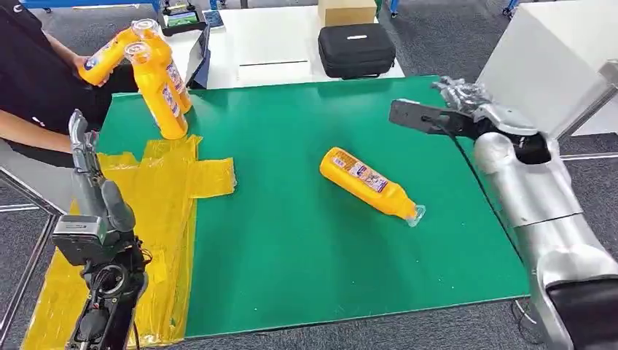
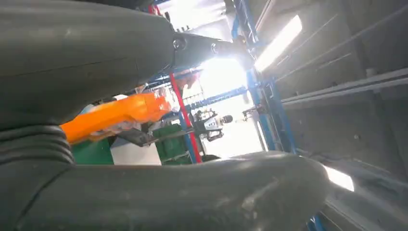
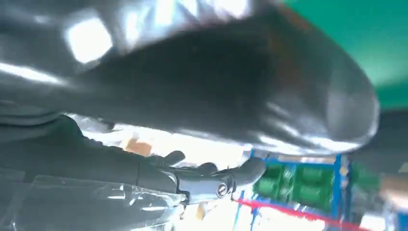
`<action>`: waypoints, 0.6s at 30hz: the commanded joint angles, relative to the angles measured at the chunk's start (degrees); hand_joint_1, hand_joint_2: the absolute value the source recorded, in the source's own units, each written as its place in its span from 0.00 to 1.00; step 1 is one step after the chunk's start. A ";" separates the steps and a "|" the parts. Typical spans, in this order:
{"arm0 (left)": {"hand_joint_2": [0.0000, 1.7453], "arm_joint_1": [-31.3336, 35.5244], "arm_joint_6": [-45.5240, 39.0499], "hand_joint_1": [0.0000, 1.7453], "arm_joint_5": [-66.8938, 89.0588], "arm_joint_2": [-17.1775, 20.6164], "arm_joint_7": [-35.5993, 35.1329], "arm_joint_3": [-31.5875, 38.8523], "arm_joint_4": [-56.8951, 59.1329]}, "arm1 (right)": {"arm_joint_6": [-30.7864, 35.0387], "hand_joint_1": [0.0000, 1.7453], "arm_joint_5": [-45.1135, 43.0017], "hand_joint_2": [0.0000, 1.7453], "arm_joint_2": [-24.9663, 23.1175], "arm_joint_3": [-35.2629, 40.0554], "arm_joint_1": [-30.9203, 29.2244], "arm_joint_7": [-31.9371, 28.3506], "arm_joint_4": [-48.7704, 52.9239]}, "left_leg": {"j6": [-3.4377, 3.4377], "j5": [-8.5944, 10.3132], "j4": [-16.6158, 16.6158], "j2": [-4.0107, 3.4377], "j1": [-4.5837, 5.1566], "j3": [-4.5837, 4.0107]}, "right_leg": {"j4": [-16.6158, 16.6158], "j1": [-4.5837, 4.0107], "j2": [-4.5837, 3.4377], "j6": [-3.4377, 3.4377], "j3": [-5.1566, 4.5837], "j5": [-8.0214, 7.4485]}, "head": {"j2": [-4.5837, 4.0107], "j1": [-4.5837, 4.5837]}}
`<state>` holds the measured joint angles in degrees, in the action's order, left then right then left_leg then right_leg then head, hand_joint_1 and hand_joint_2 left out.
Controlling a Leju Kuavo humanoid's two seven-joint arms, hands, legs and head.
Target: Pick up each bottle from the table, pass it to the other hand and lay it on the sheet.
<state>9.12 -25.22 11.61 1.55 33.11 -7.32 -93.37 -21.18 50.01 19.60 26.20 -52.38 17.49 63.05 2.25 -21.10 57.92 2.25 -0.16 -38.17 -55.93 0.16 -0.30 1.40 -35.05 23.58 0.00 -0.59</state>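
Green matting covers the surface, with a yellow sheet spread over its left side and hanging off the near-left corner. Beyond the far edge sit a white table, a black case and a cardboard box.

One bottle lies on its side near the middle of the surface, right of the sheet and well apart from it, its clear cap toward the near right and its base toward the far left. A label band shows on its upper side. At the far-left corner a person holds one more bottle and two others stand upright; whether the lower one touches the sheet's far edge I cannot tell.

The left hand is raised over the near-left sheet, fingers pointing up and apart, holding nothing. The right hand hovers over the surface's far-right edge, fingers loosely spread, also empty.

The lying bottle looks like a plastic squeeze bottle: fairly light, stiff enough to grip but likely to dent under hard pressure, with a smooth, probably slippery skin. Being round, it may roll if nudged from the side. The best hold is probably across the wide labelled body, fingers wrapping from above, leaving the cap end or base free for the other hand to take during the pass. The narrow neck seems a poorer grip.
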 commanded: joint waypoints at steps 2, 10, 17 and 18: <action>0.00 -0.12 0.40 0.00 0.60 -1.28 -0.49 2.19 -1.43 | -0.35 0.00 -1.64 0.00 6.52 5.46 -3.90 0.93 4.96 | -0.05 -0.06 0.02 -0.22 0.04 0.05 | -0.04 0.02 -0.06 0.01 0.05 0.04 | 0.00 -0.02; 0.00 1.58 1.42 0.00 1.00 -2.38 -0.59 0.15 -0.36 | 11.67 0.00 -4.12 0.00 2.28 0.27 0.17 -2.76 0.79 | -0.08 -0.06 -0.02 -0.16 -0.01 0.21 | 0.04 -0.05 0.02 0.01 0.20 0.06 | 0.00 -0.02; 0.00 6.63 2.10 0.00 0.90 -3.45 -2.31 -3.44 3.20 | 19.26 0.00 -4.68 1.00 -13.33 -0.20 -4.79 -7.54 -32.05 | -0.08 -0.04 -0.03 -0.40 -0.05 0.27 | 0.05 -0.10 -0.25 -0.01 0.20 -0.05 | 0.00 -0.02; 0.00 6.81 2.11 0.00 1.07 -3.41 -2.50 -3.68 3.21 | 20.02 0.00 -4.44 1.00 -14.11 0.08 -4.56 -7.85 -33.26 | -0.11 -0.04 -0.05 -0.48 -0.04 0.37 | 0.06 -0.09 -0.25 -0.01 0.28 -0.05 | 0.00 -0.02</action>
<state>10.62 -23.45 12.59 -0.44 32.06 -7.56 -95.43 -3.89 45.99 19.83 26.62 -52.07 12.20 59.45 2.24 -21.09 57.91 2.12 -0.21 -38.15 -55.93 0.09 -0.35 1.40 -35.06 23.56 0.00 -0.61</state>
